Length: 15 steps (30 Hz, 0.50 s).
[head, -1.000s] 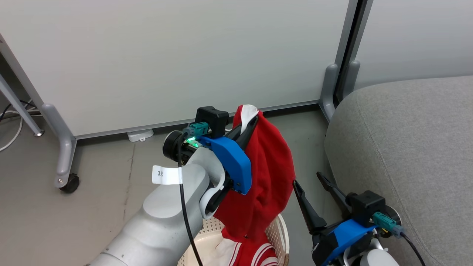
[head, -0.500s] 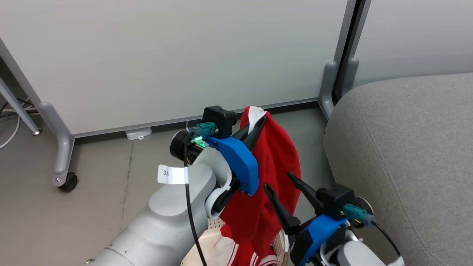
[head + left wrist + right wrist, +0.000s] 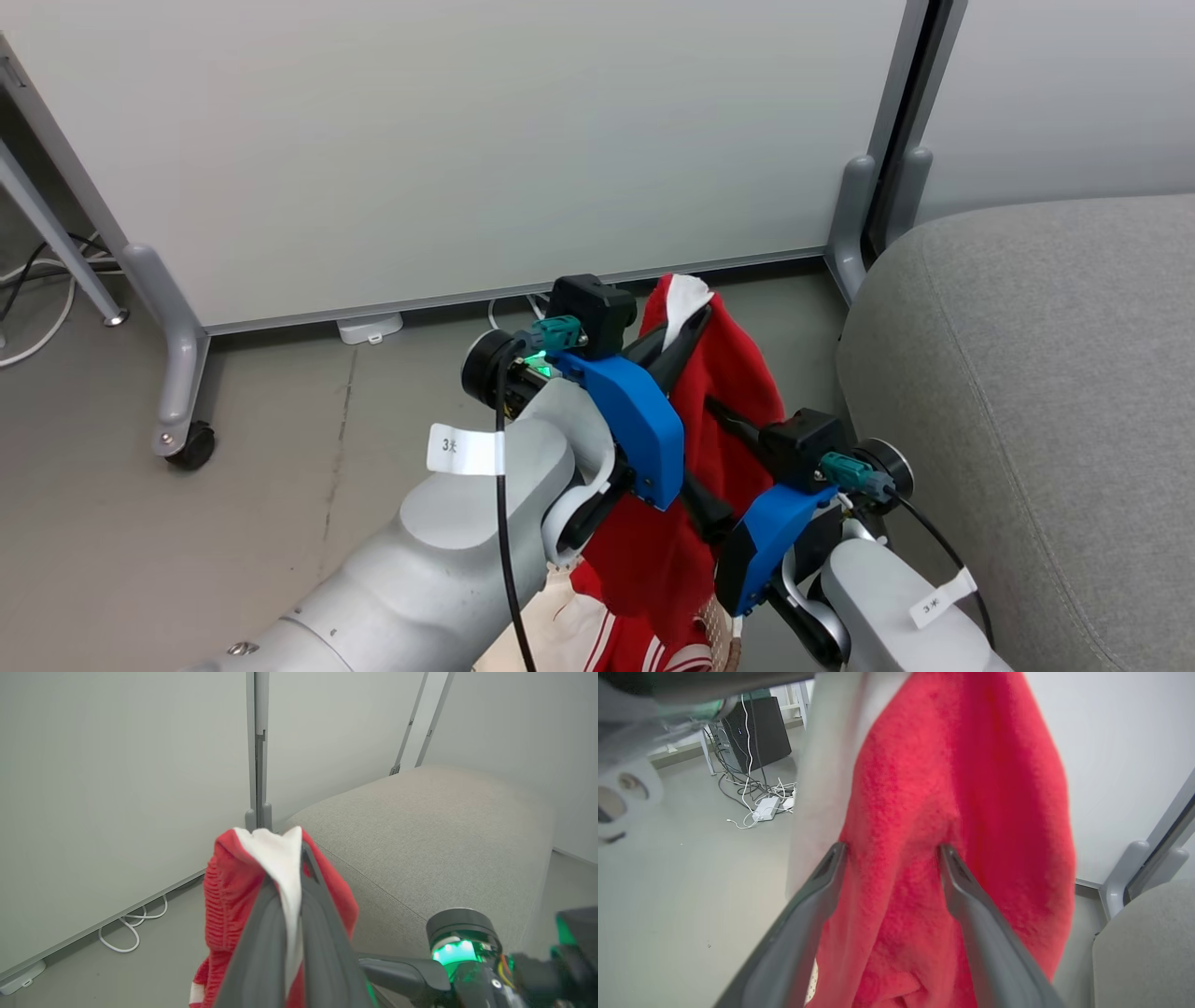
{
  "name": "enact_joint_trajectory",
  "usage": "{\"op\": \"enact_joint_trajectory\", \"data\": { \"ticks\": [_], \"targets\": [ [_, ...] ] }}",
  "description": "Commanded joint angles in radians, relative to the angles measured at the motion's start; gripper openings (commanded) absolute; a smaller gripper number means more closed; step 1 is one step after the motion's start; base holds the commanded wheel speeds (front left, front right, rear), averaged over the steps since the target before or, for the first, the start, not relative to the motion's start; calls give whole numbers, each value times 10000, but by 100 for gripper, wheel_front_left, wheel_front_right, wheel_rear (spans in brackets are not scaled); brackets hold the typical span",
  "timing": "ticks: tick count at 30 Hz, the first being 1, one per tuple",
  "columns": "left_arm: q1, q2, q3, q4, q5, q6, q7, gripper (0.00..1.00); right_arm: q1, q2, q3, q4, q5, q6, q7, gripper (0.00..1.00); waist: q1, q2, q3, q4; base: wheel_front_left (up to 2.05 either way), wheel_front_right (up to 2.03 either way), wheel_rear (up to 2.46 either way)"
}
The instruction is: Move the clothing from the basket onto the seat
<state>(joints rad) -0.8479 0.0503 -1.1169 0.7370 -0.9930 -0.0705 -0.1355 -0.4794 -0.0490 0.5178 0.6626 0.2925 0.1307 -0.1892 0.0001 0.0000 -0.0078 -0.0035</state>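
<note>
My left gripper [image 3: 686,322] is shut on the white-trimmed top of a red garment [image 3: 742,392], part of the clothing, which hangs from it above the basket [image 3: 717,623]. In the left wrist view the gripper [image 3: 292,858] pinches that white trim, with the red garment [image 3: 229,896] drooping on both sides. My right gripper [image 3: 714,464] stands open against the hanging cloth. The right wrist view shows this gripper [image 3: 892,851] with its fingers [image 3: 831,858] spread, a fold of the garment [image 3: 971,788] lying between them. More red clothing with white stripes [image 3: 644,653] lies in the basket. The grey seat [image 3: 1027,373] is at the right.
White partition panels stand behind, on grey feet with a caster [image 3: 191,448]. A white adapter [image 3: 369,329] lies at the panel's base. Cables [image 3: 756,807] and a black box [image 3: 756,728] sit on the floor. Bare floor lies to the left of the basket.
My right gripper has swung to the left, from beside the seat to the hanging garment, still open. The left gripper keeps its hold, and the head view has shifted slightly.
</note>
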Motion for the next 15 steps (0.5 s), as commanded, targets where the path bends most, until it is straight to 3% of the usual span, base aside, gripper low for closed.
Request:
{"op": "enact_joint_trajectory", "data": {
  "ticks": [1, 10, 11, 13, 15],
  "targets": [
    [-181, 3, -47, -35, -40, 40, -64, 0, -151, -24, 51, 91, 54, 1, -96, 100, -1, 0, -14, 20, 0, 0, 0],
    [-294, 4, -699, -312, -517, 165, -110, 0, -900, -23, 549, 1311, 628, 1, -516, 100, -1, 0, -88, 180, 0, 0, 0],
    [-318, 1, -758, -330, -565, 185, -131, 0, -946, -23, 622, 1432, 736, 1, -497, 81, -1, 0, -92, 193, 0, 0, 0],
    [-365, 0, -847, -334, -640, 190, -171, 0, -1048, -24, 766, 1652, 890, 1, -514, 0, -1, 0, -95, 202, 0, 0, 0],
    [-406, 1, -934, -297, -704, 222, -200, 0, -1128, -23, 887, 1821, 1028, 1, -544, 0, -1, 0, -91, 202, 0, 0, 0]
  ]
}}
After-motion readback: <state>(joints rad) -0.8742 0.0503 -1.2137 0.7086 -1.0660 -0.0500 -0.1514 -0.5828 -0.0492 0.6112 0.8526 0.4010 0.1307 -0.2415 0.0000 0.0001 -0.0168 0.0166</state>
